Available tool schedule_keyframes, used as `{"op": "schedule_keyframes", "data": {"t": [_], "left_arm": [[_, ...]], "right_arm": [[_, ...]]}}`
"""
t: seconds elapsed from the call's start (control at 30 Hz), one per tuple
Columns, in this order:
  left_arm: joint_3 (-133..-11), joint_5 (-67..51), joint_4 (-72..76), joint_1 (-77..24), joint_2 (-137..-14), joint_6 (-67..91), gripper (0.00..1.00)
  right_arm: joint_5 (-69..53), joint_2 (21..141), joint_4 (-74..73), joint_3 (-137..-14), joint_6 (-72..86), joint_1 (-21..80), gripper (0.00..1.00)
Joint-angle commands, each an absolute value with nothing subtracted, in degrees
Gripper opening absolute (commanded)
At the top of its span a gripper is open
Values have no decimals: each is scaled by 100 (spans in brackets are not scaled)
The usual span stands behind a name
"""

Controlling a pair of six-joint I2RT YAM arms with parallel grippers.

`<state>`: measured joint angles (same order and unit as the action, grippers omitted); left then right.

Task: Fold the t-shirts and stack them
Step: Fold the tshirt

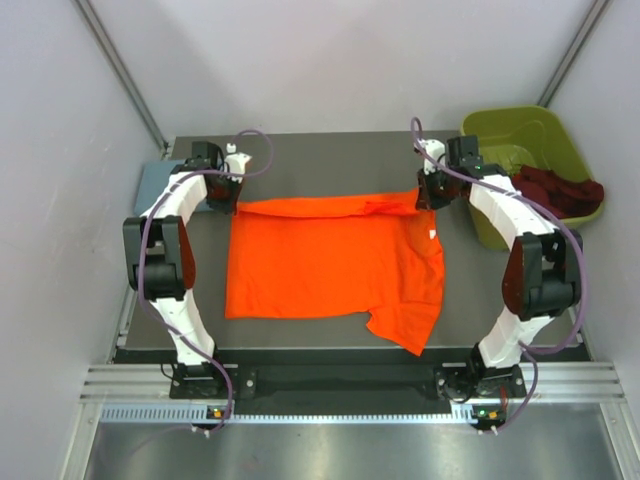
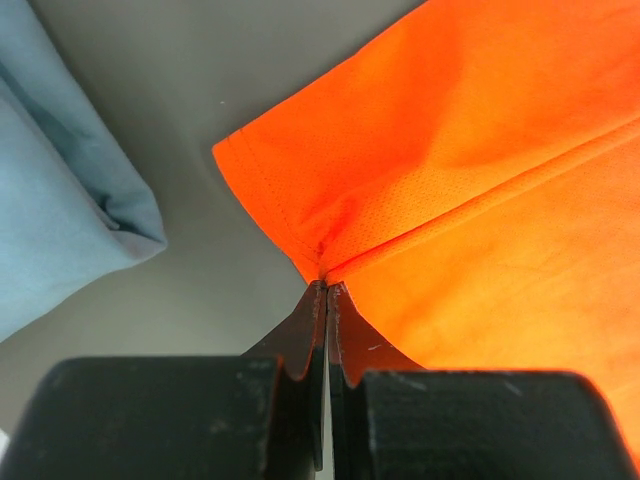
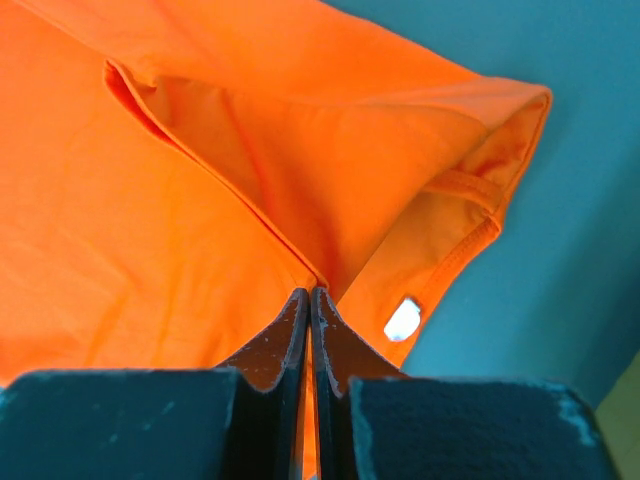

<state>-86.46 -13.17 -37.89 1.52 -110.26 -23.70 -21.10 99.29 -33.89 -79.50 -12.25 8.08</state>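
An orange t-shirt (image 1: 330,265) lies spread on the dark table, one sleeve hanging toward the front edge. My left gripper (image 1: 226,192) is shut on the shirt's far left corner, seen in the left wrist view (image 2: 326,284) pinching the hem of the orange fabric (image 2: 480,180). My right gripper (image 1: 430,192) is shut on the far right corner, seen in the right wrist view (image 3: 308,292) pinching a folded edge of the orange fabric (image 3: 150,230) near the collar tag (image 3: 403,319).
A folded light blue shirt (image 1: 158,186) lies at the table's far left, also in the left wrist view (image 2: 60,190). A green bin (image 1: 530,150) at the far right holds dark red clothing (image 1: 560,192). Grey walls enclose the table.
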Motion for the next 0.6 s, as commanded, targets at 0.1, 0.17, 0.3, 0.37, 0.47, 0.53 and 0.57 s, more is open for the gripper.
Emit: {"op": "schedule_keyframes", "data": {"t": [0.1, 0.17, 0.3, 0.37, 0.47, 0.53, 0.57], "left_arm": [[-8543, -1292, -3753, 193, -10573, -2399, 0], [-8517, -1292, -3788, 202, -10582, -2400, 0], [-8473, -1380, -3823, 193, -10565, -2347, 0], [-8429, -1406, -3884, 202, -10564, -2329, 0], [-8306, -1415, -3946, 202, -10521, -2303, 0], [-8227, -1424, -3938, 202, -10468, -2285, 0], [-8148, -1433, -3929, 202, -10450, -2250, 0]], "right_arm": [[-2241, 9396, -3331, -7779, -1213, 800, 0], [-2250, 9352, -3322, -7664, -1222, 800, 0], [-2241, 9299, -3305, -7506, -1248, 800, 0], [-2259, 9299, -3287, -7462, -1248, 800, 0], [-2276, 9299, -3305, -7462, -1248, 809, 0], [-2276, 9290, -3313, -7436, -1248, 809, 0], [-2276, 9264, -3305, -7409, -1239, 809, 0]]}}
